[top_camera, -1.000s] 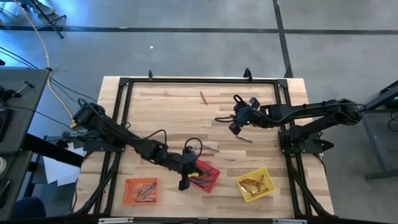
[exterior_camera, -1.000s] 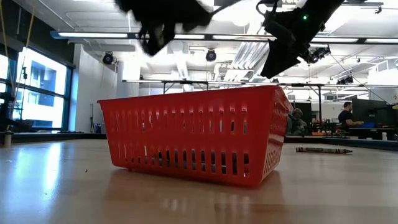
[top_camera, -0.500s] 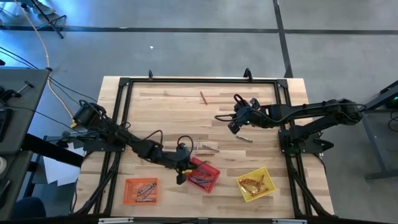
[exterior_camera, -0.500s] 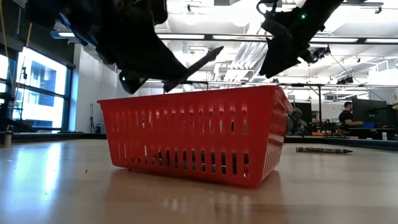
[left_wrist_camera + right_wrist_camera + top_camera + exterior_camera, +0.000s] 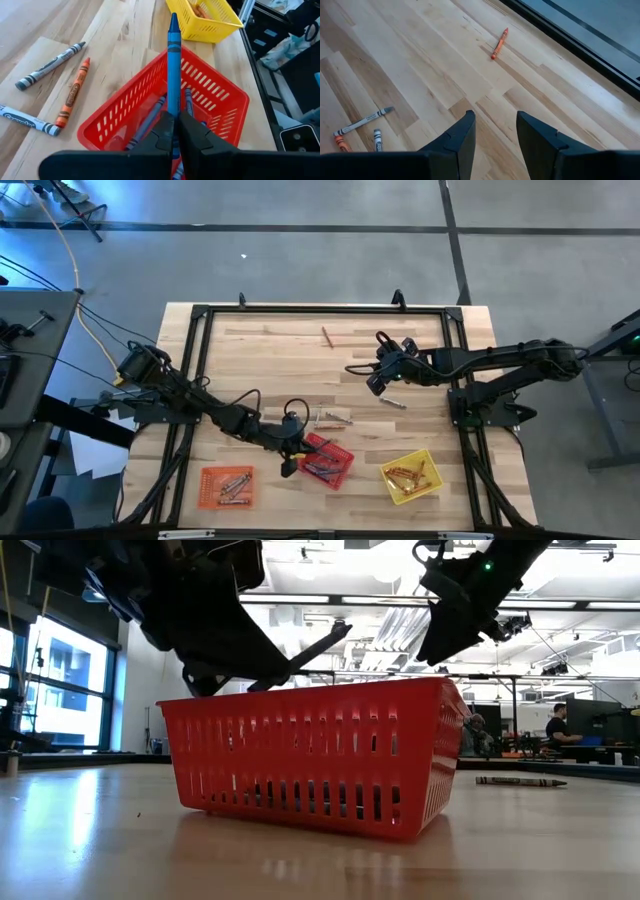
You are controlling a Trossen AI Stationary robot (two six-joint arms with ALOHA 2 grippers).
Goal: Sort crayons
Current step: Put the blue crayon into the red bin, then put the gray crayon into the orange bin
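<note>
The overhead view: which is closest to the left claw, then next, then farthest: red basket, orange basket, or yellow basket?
From the left gripper, holding a blue crayon:
1. Red basket, right beside it.
2. Orange basket, toward the table's left front.
3. Yellow basket, on the right.

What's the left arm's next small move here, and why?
Probably open the left gripper and let go. It is shut on a blue crayon held over the red basket, which already holds other blue crayons, so release should drop it in the matching bin.
</note>
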